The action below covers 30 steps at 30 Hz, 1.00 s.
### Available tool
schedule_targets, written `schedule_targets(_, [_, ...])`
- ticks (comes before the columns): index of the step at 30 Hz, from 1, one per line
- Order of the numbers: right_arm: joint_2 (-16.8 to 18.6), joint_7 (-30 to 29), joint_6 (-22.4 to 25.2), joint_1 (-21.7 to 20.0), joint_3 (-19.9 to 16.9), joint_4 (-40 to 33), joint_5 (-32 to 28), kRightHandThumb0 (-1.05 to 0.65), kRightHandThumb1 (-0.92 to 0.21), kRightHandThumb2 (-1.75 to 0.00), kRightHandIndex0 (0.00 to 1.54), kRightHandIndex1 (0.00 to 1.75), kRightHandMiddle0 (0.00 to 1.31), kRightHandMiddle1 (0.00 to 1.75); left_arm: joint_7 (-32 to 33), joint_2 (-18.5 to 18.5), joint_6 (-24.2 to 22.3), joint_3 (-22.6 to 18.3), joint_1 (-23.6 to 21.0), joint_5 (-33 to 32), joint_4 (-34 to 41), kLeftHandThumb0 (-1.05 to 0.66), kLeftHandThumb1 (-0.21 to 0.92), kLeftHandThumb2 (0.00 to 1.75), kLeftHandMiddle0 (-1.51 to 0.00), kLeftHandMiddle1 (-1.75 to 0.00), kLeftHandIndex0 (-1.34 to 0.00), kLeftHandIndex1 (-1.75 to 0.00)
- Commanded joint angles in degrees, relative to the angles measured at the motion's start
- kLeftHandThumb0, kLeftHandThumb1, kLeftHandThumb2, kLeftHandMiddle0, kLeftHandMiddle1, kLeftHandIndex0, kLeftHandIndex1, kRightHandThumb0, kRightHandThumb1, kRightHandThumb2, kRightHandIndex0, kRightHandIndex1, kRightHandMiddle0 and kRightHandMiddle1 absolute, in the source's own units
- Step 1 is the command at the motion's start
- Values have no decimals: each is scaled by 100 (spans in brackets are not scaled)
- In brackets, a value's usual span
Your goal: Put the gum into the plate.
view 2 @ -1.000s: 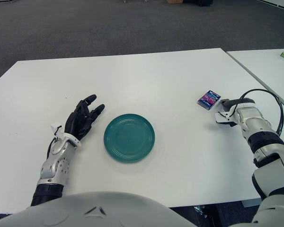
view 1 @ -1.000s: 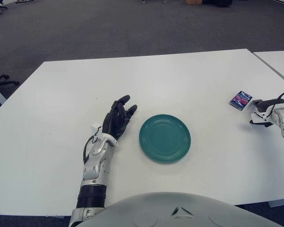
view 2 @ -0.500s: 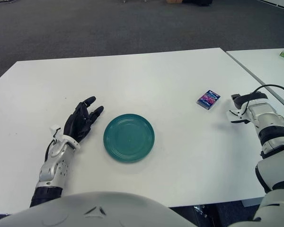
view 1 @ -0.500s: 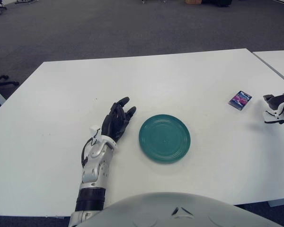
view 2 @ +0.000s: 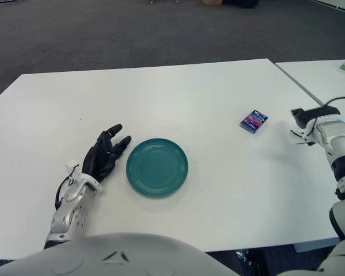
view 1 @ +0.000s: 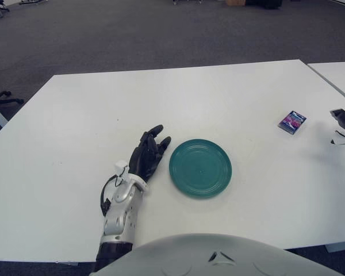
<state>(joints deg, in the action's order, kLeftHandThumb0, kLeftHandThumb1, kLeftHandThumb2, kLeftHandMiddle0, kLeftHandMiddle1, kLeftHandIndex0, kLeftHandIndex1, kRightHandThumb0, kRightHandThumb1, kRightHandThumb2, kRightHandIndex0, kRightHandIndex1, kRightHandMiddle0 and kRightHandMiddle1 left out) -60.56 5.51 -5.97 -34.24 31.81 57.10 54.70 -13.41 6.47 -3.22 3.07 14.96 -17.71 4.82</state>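
The gum (view 1: 292, 122) is a small blue and purple pack lying on the white table (view 1: 218, 92) at the right. The teal plate (view 1: 200, 168) sits empty at the table's middle front. My right hand (view 2: 299, 125) is at the table's right edge, to the right of the gum and apart from it, with fingers spread and holding nothing. My left hand (view 1: 149, 154) is held low above the table just left of the plate, its black fingers spread and empty.
A second white table (view 2: 322, 75) stands close on the right with a narrow gap between. Grey carpet floor lies beyond the far edge.
My right hand has drawn back to the right, away from the gum. My left hand has shifted slightly right, closer to the plate. The gum and plate have not moved.
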Motion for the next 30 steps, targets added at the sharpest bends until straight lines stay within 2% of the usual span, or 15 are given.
schedule_targets(1, [320,-385,-33,-258,-40,695,-95,-91,-92,-56,32,3,0,20,127,140,126,118,96,92,112,-86,92,90,-38,-29,0,-78])
schedule_targets(6, [326,-730,-234,-295,-54,801,-148,-90,-92,-54,33,4,0,18,210,165,195,260,183,135,148,-86,92,90,-38,-28,0,-78])
schedule_targets(13, [517,-866,-315,-587,-13,902,-172,-93,-92,-55,28,1,0,15,333,182,261,452,299,180,225,-86,92,90,-38,-28,0,-78])
schedule_targets(19, [554,-812,-471,-994,78,790,-78,-95,-92,-55,28,0,0,17,433,182,304,591,366,202,275,-86,92,90,-39,-27,0,-78])
schedule_targets(26, [522,-772,-591,-1113,124,727,-83,-95,-92,-53,29,1,0,21,530,182,371,737,444,229,305,-86,92,90,-39,-26,0,-78])
schedule_targets(30, [646,-869,-571,-1274,229,843,-8,-95,-92,-52,29,1,0,19,570,177,397,795,474,239,319,-86,92,90,-39,-26,0,-78])
